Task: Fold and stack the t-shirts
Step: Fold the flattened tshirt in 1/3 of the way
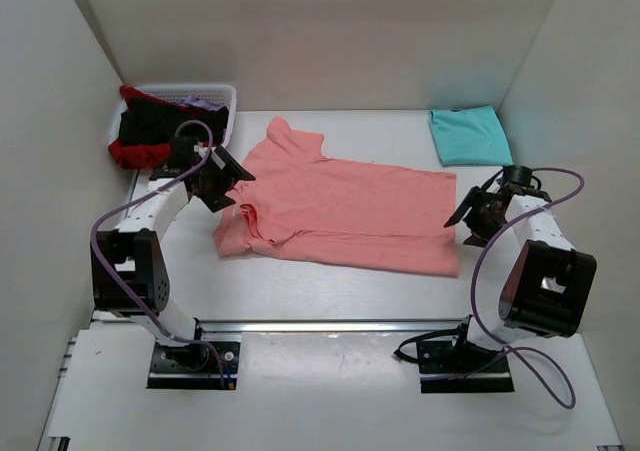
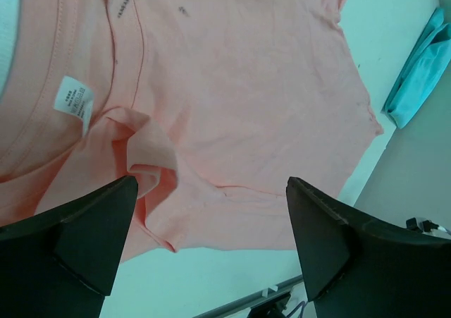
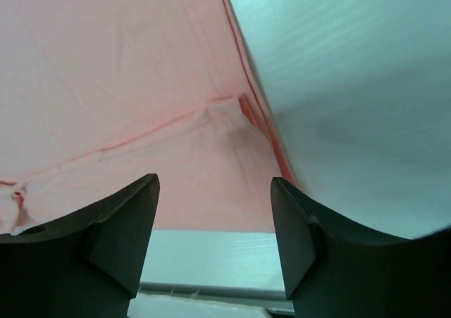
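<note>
A salmon-pink t-shirt (image 1: 340, 206) lies spread across the middle of the table, collar to the left, hem to the right. It also shows in the left wrist view (image 2: 239, 99) and in the right wrist view (image 3: 120, 92). A folded turquoise t-shirt (image 1: 468, 135) lies at the back right and shows in the left wrist view (image 2: 421, 71) too. Black (image 1: 150, 126), red (image 1: 130, 154) and lilac (image 1: 203, 102) shirts sit in the basket. My left gripper (image 1: 222, 189) is open and empty above the collar end. My right gripper (image 1: 463, 214) is open and empty above the hem's right edge.
A white slatted basket (image 1: 222, 95) stands at the back left corner. White walls close in the table on the left, back and right. A metal rail (image 1: 330, 326) runs along the near edge by the arm bases.
</note>
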Robot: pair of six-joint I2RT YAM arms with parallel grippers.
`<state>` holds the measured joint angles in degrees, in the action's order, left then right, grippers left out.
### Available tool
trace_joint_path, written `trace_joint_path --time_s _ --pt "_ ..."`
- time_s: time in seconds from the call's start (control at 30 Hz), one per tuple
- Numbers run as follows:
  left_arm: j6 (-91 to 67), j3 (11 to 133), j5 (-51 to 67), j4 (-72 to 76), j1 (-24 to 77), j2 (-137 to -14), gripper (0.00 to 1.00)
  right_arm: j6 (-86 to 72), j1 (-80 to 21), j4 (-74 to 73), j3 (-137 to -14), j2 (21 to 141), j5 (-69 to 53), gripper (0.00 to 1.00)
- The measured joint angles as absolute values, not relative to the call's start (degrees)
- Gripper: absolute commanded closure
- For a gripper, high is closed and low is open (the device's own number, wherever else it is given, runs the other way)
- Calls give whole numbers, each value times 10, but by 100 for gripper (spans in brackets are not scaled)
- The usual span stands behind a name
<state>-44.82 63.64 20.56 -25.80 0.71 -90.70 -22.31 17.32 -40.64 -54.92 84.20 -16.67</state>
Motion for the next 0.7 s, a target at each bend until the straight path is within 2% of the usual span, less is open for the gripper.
trace_joint_path --time_s 0.27,0.5,0.7 --pt "-443 613 203 -250 10 -885 1 -207 154 -379 -554 814 -159 39" --pt "-409 584 139 -309 51 -863 1 -207 67 -334 -528 802 -183 40" --pt "-381 520 53 -383 42 -752 1 -208 -9 -309 -504 802 -195 42"
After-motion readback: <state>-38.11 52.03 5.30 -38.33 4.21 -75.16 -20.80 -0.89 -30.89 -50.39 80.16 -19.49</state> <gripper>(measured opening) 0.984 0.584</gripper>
